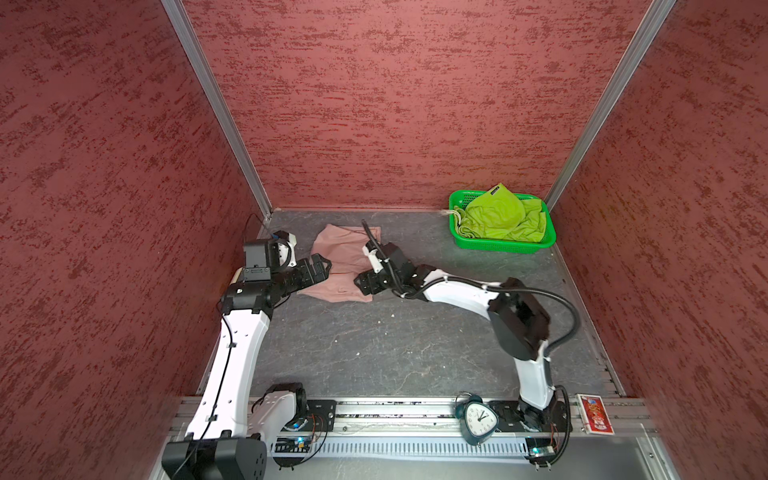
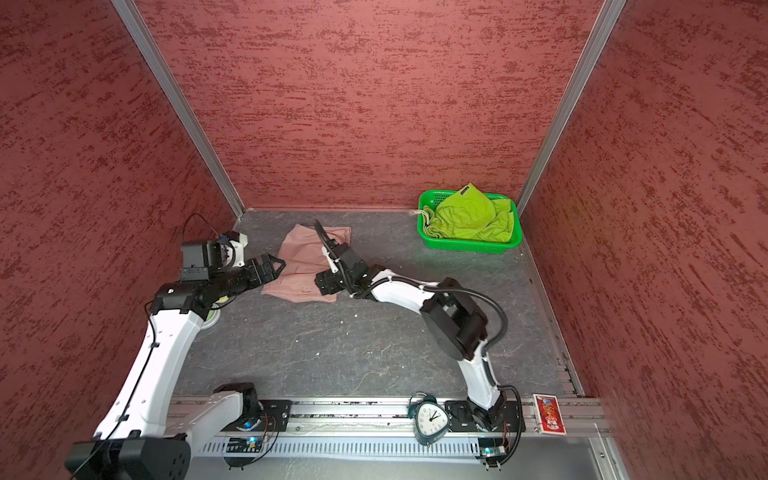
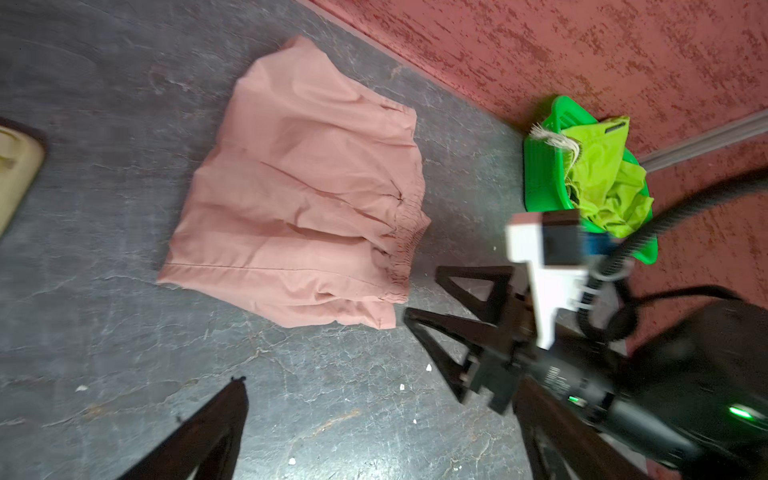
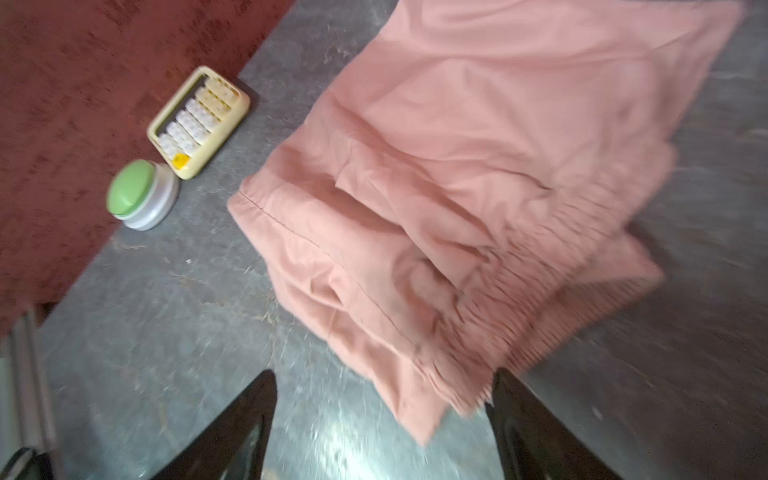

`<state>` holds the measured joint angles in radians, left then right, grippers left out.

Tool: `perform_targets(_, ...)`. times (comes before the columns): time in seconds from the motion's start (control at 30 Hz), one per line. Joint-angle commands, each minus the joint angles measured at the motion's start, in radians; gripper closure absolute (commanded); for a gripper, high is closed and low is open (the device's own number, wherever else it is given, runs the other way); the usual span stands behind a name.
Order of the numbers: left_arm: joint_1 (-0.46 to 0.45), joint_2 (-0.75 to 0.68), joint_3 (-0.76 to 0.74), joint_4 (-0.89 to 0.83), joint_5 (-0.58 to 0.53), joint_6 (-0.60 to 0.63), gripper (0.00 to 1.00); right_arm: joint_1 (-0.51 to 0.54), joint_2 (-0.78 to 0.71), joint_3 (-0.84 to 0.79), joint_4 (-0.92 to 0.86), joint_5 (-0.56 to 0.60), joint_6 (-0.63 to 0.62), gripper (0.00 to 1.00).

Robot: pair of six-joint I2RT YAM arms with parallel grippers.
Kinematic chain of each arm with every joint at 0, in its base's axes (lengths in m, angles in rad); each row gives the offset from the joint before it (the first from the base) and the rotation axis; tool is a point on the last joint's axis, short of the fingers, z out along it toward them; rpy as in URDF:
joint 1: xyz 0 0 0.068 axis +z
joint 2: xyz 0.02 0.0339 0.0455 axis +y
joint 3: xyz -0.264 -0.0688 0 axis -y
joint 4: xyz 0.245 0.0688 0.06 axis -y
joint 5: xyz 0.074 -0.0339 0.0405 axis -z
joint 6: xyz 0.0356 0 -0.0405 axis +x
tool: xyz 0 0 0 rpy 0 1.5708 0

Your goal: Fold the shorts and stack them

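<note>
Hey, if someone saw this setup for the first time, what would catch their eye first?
Likely the pink shorts, folded on the grey table toward the back left, where the left arm and right arm both reach. Then the lime shorts heaped in a green basket in the far right corner, and a teal clock on the front rail.

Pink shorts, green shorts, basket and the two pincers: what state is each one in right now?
Pink shorts: folded in layers, lying on the table, held by nothing.
Lime green shorts: crumpled in a heap, not folded.
Basket: upright in the far right corner, holding the lime green shorts.
Left pincer: open, empty, at the pink shorts' edge.
Right pincer: open, empty, beside the pink shorts' waistband.
</note>
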<state>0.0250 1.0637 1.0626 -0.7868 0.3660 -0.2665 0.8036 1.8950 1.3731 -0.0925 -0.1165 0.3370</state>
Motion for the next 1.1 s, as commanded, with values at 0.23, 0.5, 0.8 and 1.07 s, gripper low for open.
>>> perform_targets(0.23, -0.345, 0.419, 0.157, 0.019, -0.263, 0.228, 0.01, -0.204, -0.718, -0.511, 0.001, 0.050, 0.091, 0.13)
perform_targets(0.5, -0.418, 0.766, 0.322, -0.009, -0.462, 0.261, 0.01, -0.293, -0.980, -0.644, -0.090, 0.042, 0.115, 0.09)
perform_targets(0.8, -0.413, 0.975, 0.440, -0.001, -0.529, 0.233, 0.01, -0.316, -0.968, -0.644, -0.098, 0.011, 0.116, 0.09)
perform_targets(1.07, -0.273, 1.078, 0.526, 0.010, -0.505, 0.247, 0.01, -0.364, -0.944, -0.596, -0.107, 0.007, 0.079, 0.08)
